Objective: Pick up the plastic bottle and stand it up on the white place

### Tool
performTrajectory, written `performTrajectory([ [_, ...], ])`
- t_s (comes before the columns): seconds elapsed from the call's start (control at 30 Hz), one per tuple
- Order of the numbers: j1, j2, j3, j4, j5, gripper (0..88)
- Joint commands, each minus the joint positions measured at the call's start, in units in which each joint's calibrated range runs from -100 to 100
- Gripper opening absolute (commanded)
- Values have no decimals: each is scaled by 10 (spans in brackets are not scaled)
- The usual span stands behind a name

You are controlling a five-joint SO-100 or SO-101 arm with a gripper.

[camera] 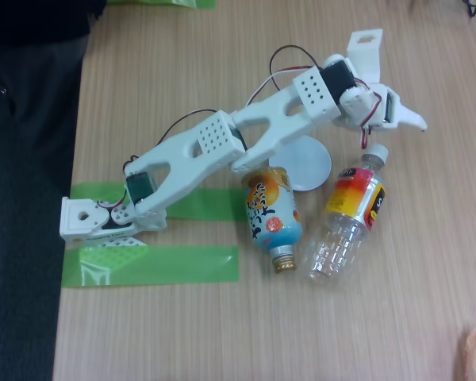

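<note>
Fixed view, left to right. Dark clothing of a person (32, 48) fills the far left edge. Two strips of green tape (151, 266) lie on the wooden bench (222, 333), by the arm's white base (87, 218). The white 3D-printed arm (246, 135) stretches up and right across the bench.

Next comes the short orange-and-light-blue wrapped bottle with a gold neck (272, 213), lying down with its neck toward the camera. Just behind it is the small flat round white disc, the white place (316, 168), partly covered by the arm and by that bottle's base.

Right of the disc is the clear ribbed plastic bottle with white cap and yellow-red-black label (351, 214). It lies on its side, tilted, cap up-right, clear base toward the camera, near the wrapped bottle but not touching it.

The gripper (397, 119) hovers just above the cap, and the fingers look partly spread and empty.

Risks:
- A grasp near the cap puts the hold far from the middle, so the bottle may swing or slip.
- The ribbed plastic is slick and can squash.
- The wrapped bottle crowds the disc, so a lowered bottle could knock it, land off the disc, or tip over.
</note>
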Motion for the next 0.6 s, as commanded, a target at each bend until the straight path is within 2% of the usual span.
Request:
performTrajectory([
  [0.0,-2,-6,-12,-14,-53,370],
  [0.13,-3,-7,-12,-8,-103,370],
  [0.37,-2,-7,-13,-8,-143,369],
  [0.57,-7,-7,-12,-8,-152,369],
])
